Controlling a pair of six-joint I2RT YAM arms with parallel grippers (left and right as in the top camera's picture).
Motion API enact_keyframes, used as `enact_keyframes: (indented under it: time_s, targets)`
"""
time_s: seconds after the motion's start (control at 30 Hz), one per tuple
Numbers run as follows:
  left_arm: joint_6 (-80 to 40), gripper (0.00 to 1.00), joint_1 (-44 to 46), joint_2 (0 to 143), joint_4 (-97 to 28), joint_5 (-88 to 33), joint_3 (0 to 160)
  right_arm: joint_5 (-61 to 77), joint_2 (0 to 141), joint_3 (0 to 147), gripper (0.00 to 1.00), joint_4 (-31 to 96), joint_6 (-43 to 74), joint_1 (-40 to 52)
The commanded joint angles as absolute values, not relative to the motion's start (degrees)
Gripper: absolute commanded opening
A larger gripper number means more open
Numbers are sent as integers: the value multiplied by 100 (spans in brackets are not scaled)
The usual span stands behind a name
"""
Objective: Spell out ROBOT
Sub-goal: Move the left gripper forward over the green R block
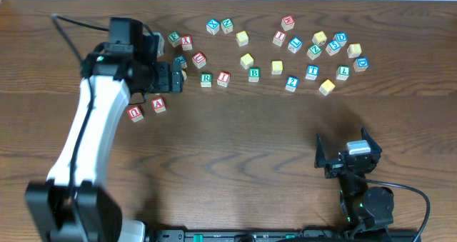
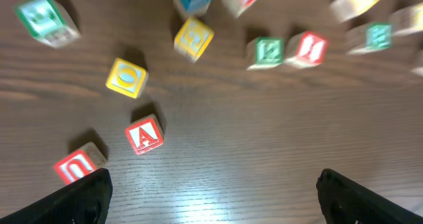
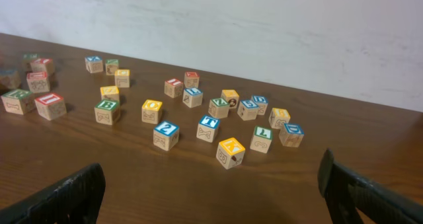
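**Left gripper over the left of the cube field, jaws wide; no letter of ROBOT placed yet.**

We find the left gripper point(image 2: 211, 184) spread wide and empty above the table point(image 1: 235, 149), a stance that suits straddling a cube from above. The task letter nearest to it is the yellow O cube point(image 2: 127, 77), just beyond the red A cube point(image 2: 145, 134). The green R cube point(image 1: 206, 78) sits just beside the red I cube point(image 1: 224, 78), the green B cube point(image 1: 254, 74) lies further right, and the blue T cube point(image 1: 312, 72) is well apart on the right. A second yellow cube point(image 3: 151, 110), which appears to read O, lies between the B cube and the blue 2 cube point(image 3: 166, 135). The right gripper point(image 3: 211, 178) is likewise wide and empty, parked near the front edge. We judge that this keeps it out of the left arm's reach. The five letters lie scattered, so we judge the task barely begun.
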State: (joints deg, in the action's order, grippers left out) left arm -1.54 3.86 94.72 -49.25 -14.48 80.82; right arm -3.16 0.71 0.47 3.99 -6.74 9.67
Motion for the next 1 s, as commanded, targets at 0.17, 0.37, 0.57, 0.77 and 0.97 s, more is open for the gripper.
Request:
enact_keyframes:
  time_s: [0.17,0.37,0.57,0.77,0.97]
  targets:
    - [23,97,768,10403,-5179,-1072,8938,-287,34,30,99,410,-735,904]
    - [99,98,1208,10486,-5231,-523,9292,-287,34,32,99,410,-738,904]
    - [-189,97,1372,10521,-5231,180,9325,-287,34,32,99,410,-735,904]
    - [-456,97,1376,10720,-5172,263,9325,-287,34,32,99,410,-738,904]
    - [-637,97,1426,11054,-5030,261,9332,-287,34,32,99,410,-735,904]
